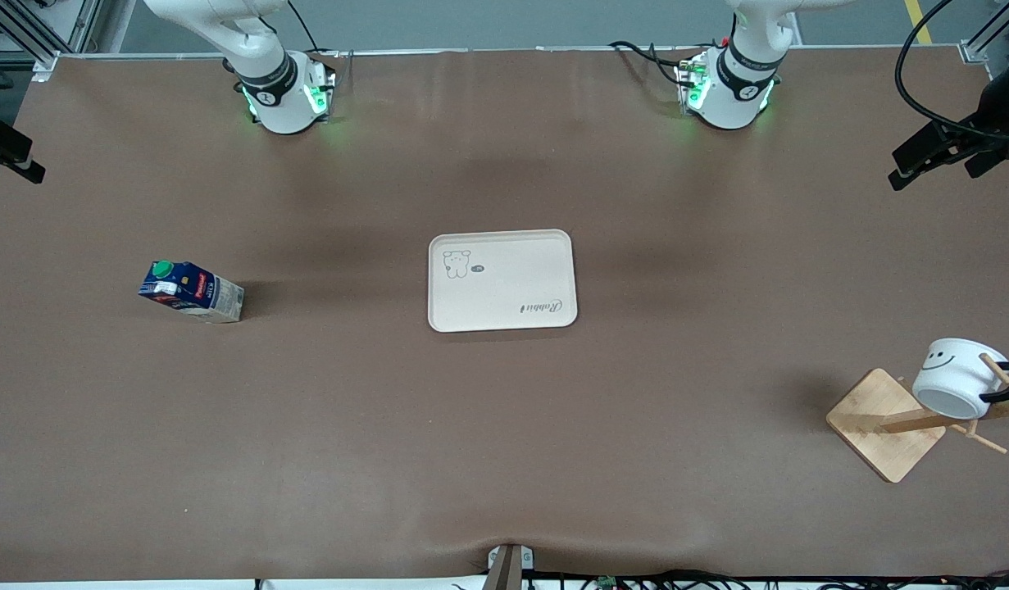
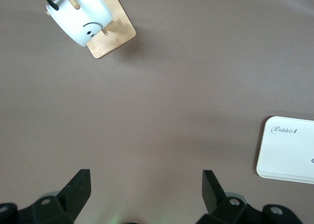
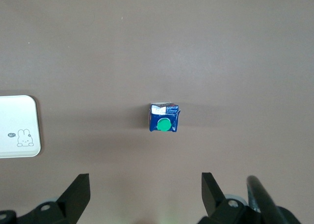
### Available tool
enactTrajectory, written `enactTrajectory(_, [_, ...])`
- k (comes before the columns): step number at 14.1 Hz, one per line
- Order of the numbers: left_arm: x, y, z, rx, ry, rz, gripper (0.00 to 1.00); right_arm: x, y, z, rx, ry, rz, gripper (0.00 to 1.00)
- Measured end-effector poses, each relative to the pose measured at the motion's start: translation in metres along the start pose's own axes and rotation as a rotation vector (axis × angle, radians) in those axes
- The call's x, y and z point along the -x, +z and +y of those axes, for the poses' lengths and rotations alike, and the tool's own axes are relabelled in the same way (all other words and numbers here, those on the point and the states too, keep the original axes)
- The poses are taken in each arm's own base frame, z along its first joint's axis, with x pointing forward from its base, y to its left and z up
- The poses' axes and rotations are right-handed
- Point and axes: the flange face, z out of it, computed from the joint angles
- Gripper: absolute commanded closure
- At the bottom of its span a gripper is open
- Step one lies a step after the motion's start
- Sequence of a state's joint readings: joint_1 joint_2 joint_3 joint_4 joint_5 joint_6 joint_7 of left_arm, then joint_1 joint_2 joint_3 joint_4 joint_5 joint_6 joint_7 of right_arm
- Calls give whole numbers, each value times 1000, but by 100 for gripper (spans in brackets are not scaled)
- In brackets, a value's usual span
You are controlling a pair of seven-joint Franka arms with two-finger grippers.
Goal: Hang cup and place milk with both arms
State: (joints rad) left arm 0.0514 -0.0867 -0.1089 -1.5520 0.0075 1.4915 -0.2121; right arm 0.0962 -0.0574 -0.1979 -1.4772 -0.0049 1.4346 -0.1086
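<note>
High over the brown table (image 1: pixel 504 459), both arms are drawn up, only their green-lit bases, lower links and black grippers showing in the front view. The left gripper (image 2: pixel 146 189) hangs with its jaws spread wide and nothing between them, over bare table near the left arm's end. The right gripper (image 3: pixel 145 192) is likewise wide open and empty, above the milk (image 1: pixel 191 291), which stands upright on the table toward the right arm's end, green cap up. The cup (image 1: pixel 960 378) hangs by its black handle on a peg of the wooden rack (image 1: pixel 889 424) at the left arm's end, nearer the front camera than the cream tray (image 1: pixel 504 283) lying mid-table, well apart from both.
</note>
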Motion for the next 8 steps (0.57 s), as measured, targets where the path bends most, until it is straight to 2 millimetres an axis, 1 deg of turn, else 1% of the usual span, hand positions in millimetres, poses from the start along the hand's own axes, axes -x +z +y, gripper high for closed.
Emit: enactTrajectory(8, [1, 4, 15, 2, 33, -8, 0, -1, 3, -2, 0, -4, -3, 0])
